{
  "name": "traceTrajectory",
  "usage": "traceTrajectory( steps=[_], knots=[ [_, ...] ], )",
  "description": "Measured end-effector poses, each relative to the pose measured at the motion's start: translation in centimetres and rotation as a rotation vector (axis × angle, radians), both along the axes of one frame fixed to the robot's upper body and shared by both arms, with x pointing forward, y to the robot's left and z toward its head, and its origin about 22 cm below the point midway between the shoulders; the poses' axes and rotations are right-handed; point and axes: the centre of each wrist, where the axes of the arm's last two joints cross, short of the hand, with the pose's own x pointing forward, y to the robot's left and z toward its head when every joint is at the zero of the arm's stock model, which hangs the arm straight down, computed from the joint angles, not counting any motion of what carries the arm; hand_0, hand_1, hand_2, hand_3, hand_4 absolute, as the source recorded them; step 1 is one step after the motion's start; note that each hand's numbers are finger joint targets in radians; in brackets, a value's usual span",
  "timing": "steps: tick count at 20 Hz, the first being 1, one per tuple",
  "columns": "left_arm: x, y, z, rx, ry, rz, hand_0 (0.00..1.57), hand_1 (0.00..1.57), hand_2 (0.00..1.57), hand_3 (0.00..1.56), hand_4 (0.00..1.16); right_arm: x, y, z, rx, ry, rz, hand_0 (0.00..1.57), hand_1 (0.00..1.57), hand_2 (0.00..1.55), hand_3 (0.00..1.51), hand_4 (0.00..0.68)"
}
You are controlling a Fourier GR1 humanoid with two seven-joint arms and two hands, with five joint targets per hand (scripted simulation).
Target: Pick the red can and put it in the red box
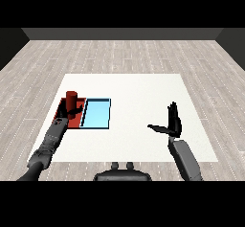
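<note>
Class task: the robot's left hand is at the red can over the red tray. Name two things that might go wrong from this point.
1. The red can is upright over the middle of the red tray; as the left hand lets go, it may tip or end up on the rim.
2. The light blue tray lies directly beside the red one, so the withdrawing hand might nudge it.

Can (pixel 71 96): red. Trays: one red (pixel 75 121), one light blue (pixel 97 114) with dark rim. Bench (pixel 129 92): white. Floor (pixel 119 53): pale grey wood-plank pattern. Hands, left (pixel 67 110) and right (pixel 173 121): black. Forearms: grey.
</note>
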Motion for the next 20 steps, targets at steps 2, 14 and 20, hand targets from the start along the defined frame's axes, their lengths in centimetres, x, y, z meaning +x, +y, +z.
traceTrajectory(
  steps=[2, 14, 20],
  knots=[
    [-0.2, -0.1, -0.9, 0.006, 0.074, 0.033, 0.69, 0.69, 0.72, 0.49, 0.74, 0.5, 0.1, -0.5, 0.014, 0.009, -0.003, 0.00, 0.00, 0.00, 0.00, 0.000],
    [-2.8, 2.6, -3.5, -0.062, 0.325, 0.228, 0.00, 0.00, 0.00, 0.00, 0.00, 2.5, -0.7, -1.5, 0.029, 0.004, -0.016, 0.00, 0.00, 0.00, 0.00, 0.000],
    [-3.3, 3.5, -3.5, -0.090, 0.415, 0.217, 0.00, 0.00, 0.00, 0.00, 0.00, 2.8, -1.0, -1.7, 0.035, -0.005, -0.015, 0.00, 0.00, 0.00, 0.00, 0.000]
  ],
)
